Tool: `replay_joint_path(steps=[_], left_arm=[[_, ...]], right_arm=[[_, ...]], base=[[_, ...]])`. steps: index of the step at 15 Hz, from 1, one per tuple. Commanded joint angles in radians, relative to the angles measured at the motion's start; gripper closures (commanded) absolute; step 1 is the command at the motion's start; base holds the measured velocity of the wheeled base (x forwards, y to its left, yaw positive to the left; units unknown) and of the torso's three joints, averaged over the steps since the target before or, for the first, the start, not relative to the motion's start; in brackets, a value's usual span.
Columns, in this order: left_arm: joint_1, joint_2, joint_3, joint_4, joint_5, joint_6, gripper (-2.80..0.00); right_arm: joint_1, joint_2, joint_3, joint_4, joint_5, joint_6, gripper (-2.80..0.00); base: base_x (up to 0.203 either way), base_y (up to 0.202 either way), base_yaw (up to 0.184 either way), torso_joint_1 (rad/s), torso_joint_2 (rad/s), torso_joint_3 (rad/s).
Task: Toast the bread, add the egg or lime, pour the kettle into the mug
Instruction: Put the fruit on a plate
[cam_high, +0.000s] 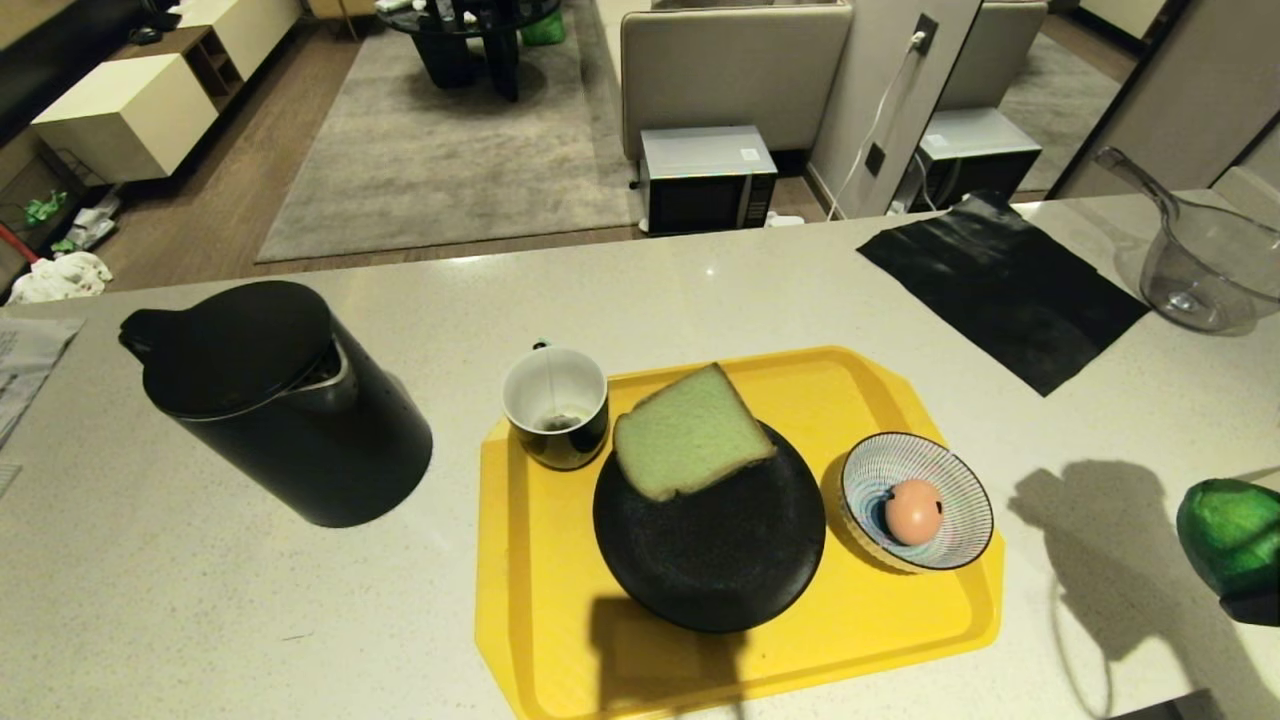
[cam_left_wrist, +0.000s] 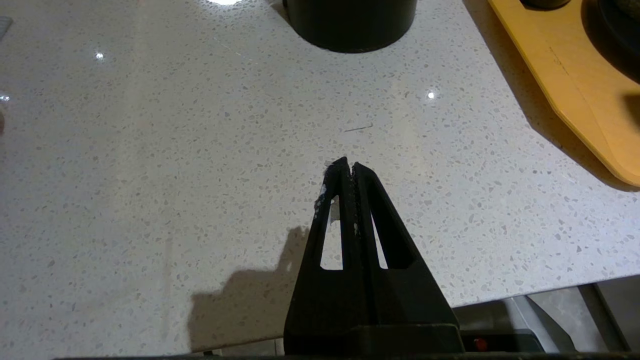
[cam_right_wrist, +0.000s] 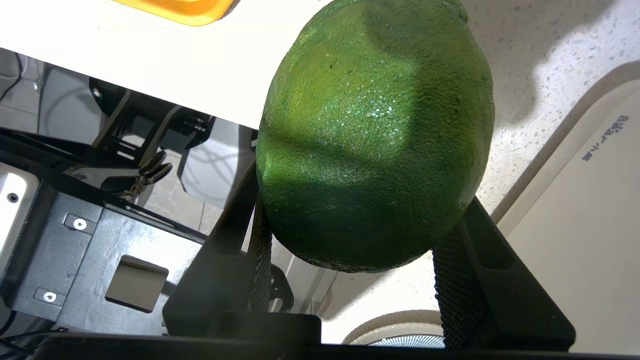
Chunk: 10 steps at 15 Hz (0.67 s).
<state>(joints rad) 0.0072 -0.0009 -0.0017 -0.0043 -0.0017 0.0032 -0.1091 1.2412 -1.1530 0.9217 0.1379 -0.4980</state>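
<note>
The pale green bread (cam_high: 690, 432) leans on the far rim of a black plate (cam_high: 720, 560) on the yellow tray (cam_high: 540, 600). The black mug (cam_high: 556, 405), white inside with a tea bag, stands at the tray's far left corner. An egg (cam_high: 912, 511) lies in the striped bowl (cam_high: 960, 480) on the tray's right side. The black kettle (cam_high: 275, 400) stands left of the tray. My right gripper (cam_right_wrist: 362, 220) is shut on the lime (cam_right_wrist: 375, 135), held above the counter at the head view's right edge (cam_high: 1235, 535). My left gripper (cam_left_wrist: 348, 167) is shut and empty over bare counter near the front edge.
A black mat (cam_high: 1000, 285) and a clear glass pot (cam_high: 1205, 270) sit at the back right of the counter. Papers (cam_high: 25, 360) lie at the far left. A beige tray (cam_right_wrist: 575, 225) lies under the lime's right side. Beyond the counter's far edge a microwave (cam_high: 708, 178) stands on the floor.
</note>
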Motion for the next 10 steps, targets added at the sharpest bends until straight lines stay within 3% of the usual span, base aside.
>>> replay_joint_path(steps=[1,10], left_arm=[[0.0,-0.001,0.0,0.0,0.0,0.0,0.0],[0.0,-0.001,0.0,0.0,0.0,0.0,0.0]], right_arm=[[0.002,0.004,-0.002,0.003,0.003,-0.008,0.0],[0.019,0.009,-0.037,0.005,0.0,-0.013,0.0]], base=[[0.0,0.0,0.0,0.0,0.0,0.0],[0.0,0.0,0.0,0.0,0.0,0.0]])
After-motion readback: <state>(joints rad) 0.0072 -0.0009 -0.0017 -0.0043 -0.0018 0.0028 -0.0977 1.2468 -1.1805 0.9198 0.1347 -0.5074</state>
